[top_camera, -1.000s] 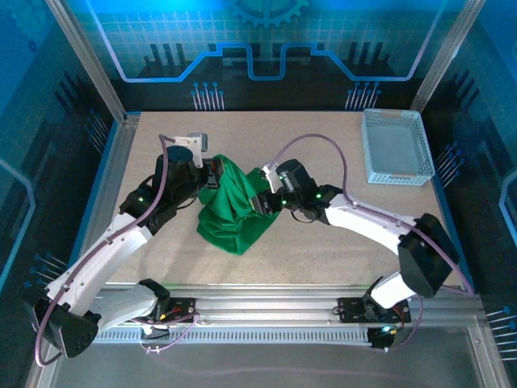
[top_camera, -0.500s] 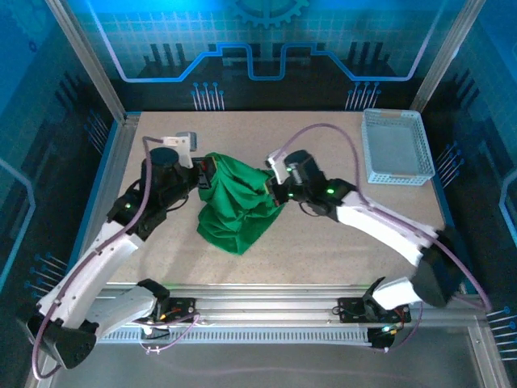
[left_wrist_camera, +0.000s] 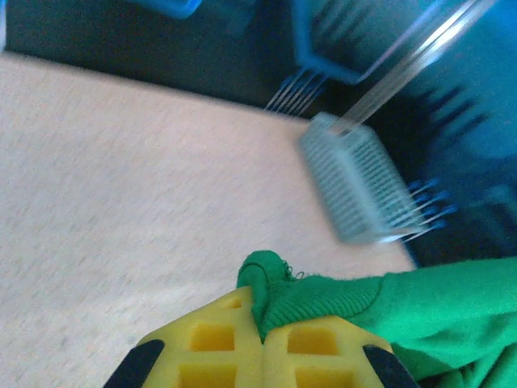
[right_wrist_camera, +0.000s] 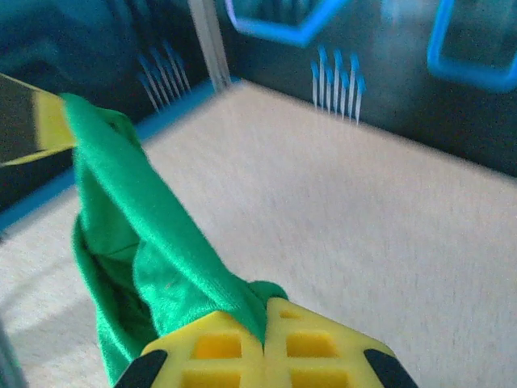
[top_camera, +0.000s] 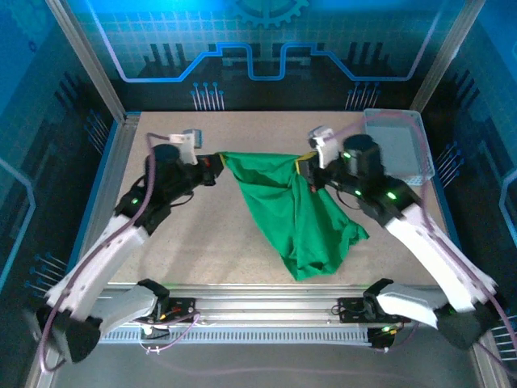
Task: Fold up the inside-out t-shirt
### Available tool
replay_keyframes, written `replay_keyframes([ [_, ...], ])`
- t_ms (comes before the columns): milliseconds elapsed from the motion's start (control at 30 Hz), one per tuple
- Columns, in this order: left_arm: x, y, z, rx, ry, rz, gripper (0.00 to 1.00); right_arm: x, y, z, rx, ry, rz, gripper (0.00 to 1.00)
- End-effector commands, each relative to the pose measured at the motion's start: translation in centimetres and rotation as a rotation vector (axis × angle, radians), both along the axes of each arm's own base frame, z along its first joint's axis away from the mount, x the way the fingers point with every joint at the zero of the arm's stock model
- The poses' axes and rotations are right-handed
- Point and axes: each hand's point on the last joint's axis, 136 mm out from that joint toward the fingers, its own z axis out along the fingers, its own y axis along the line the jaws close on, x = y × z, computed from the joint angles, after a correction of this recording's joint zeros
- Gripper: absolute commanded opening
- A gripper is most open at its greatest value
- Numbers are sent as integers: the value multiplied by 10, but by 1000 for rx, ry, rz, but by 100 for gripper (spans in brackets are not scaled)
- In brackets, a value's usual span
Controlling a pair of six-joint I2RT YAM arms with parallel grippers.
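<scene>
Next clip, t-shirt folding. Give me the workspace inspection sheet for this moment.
Surface: beige table, no spills seen.
Job's things: green t-shirt, stretched between both grippers, the rest hanging toward the near edge.
Clutter: light blue mesh basket at the far right corner.
Grippers: left gripper shut on one shirt edge; right gripper shut on another.
Cables: purple cables loop along both arms.
Surroundings: blue-lit panels, metal frame.

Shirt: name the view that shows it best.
Top external: the shirt hangs partly spread, stretched between the left hand and right hand. Each wrist view catches a pinched edge, with some cloth beside it.
</scene>
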Motion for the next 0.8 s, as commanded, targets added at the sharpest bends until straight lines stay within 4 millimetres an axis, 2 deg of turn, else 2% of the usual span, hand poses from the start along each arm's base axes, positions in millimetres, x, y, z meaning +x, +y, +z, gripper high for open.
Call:
replay_keyframes([
  [0, 11, 20, -61, 120, 200, 116, 0, 29, 4, -75, -71, 201, -65, 0],
  [67, 14, 23, -86, 168, 272, 136, 0, 42, 9, -98, -107, 256, -82, 0],
  [133, 16, 25, -105, 197, 327, 144, 0, 49, 15, -107, -112, 283, -77, 0],
  [200, 17, 29, -125, 242, 409, 165, 0, 47, 26, -110, -87, 299, -38, 0],
  [333, 11, 44, -148, 308, 519, 250, 30, 28, 45, -92, -25, 256, 49, 0],
  [433, -1, 36, -144, 260, 498, 263, 42, 11, 56, -76, 7, 219, 103, 0],
  [600, -34, -16, -85, 217, 179, 177, 55, -7, 66, -64, 40, 206, 155, 0],
  [667, -39, -31, -89, 189, 193, 129, 58, -12, 70, -60, 47, 195, 173, 0],
  [767, -34, -42, -112, 213, 277, 115, 57, -19, 77, -50, 62, 170, 199, 0],
])
